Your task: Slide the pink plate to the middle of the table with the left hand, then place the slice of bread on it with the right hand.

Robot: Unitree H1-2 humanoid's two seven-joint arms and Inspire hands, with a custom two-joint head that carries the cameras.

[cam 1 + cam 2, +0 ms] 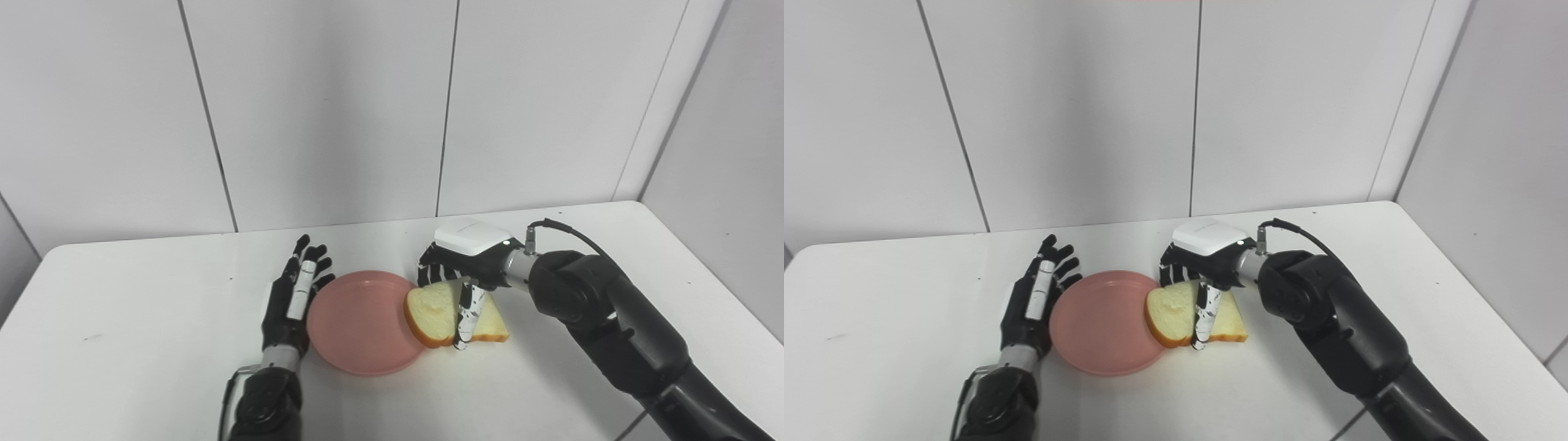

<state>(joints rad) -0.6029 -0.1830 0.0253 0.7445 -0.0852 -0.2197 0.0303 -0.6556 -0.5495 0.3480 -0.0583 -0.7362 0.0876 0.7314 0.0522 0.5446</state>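
Observation:
The pink plate (358, 324) lies flat near the middle of the white table (122, 318). My left hand (295, 298) rests against the plate's left rim, fingers straight and apart, holding nothing. A slice of bread (436, 312) with a brown crust is tilted, its left edge over the plate's right rim. My right hand (460, 269) is shut on the bread, thumb across its front face and fingers behind its top edge. In the right eye view the bread (1176, 312) and plate (1102, 331) overlap the same way.
Grey wall panels stand close behind the table's far edge. A side wall runs along the right. The table's right edge and far corner lie beside my right arm (612, 324).

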